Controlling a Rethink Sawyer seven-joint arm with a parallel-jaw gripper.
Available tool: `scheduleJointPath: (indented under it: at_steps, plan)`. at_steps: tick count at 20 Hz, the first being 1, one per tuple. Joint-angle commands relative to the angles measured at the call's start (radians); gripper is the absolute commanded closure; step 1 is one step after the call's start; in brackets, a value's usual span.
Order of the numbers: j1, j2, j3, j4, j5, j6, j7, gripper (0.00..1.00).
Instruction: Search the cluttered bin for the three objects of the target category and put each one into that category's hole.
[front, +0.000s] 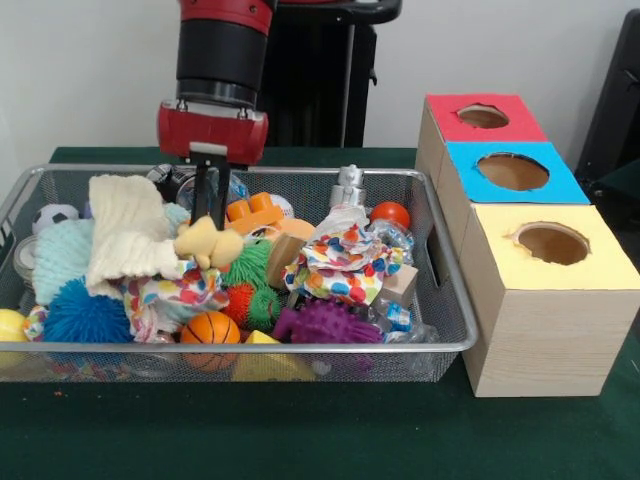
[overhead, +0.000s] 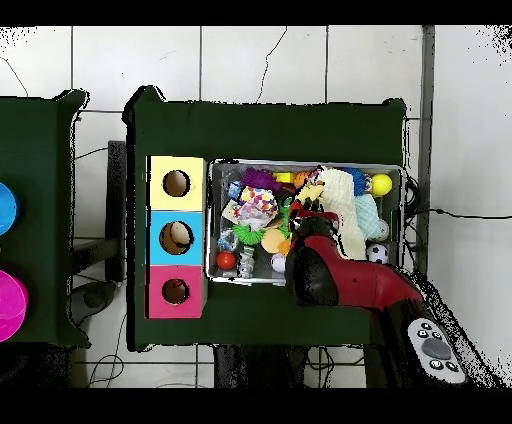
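Note:
The silver wire-mesh bin (front: 300, 349) takes up the table's left and is heaped with clutter; it also shows in the overhead view (overhead: 212, 228). My gripper (front: 208, 225) hangs over the bin's left-middle. It is shut on a pale yellow-tan soft animal toy (front: 208, 243), held just above the pile. No orange tiger-striped toy shows. The red-topped box (front: 470, 135) stands at the far end of the row of boxes, and its round hole (front: 483, 116) is open. In the overhead view my gripper can be seen.
A blue-topped box (front: 512, 172) and a yellow-topped box (front: 552, 243) stand nearer the camera in the same row. The bin holds spiky balls (front: 85, 315), a cream knitted cloth (front: 125, 235), dotted cloths (front: 345, 262), a small basketball (front: 209, 331) and a wooden block (front: 283, 255).

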Motion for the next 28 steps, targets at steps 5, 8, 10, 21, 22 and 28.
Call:
scheduleJointPath:
  at_steps: [5,8,10,21,22,28]
  plan:
    - [0.075,-0.130,0.034,0.187,0.085,0.147,0.203,1.00]
    - [0.104,-0.158,0.017,0.214,0.122,0.179,0.209,1.00]
    - [0.121,-0.172,0.005,0.230,0.150,0.195,0.215,1.00]
    - [0.190,-0.336,-0.028,0.316,0.266,0.352,0.201,1.00]
    - [0.194,-0.352,-0.031,0.324,0.274,0.363,0.200,1.00]
    - [0.254,-0.456,-0.061,0.358,0.318,0.425,0.209,1.00]
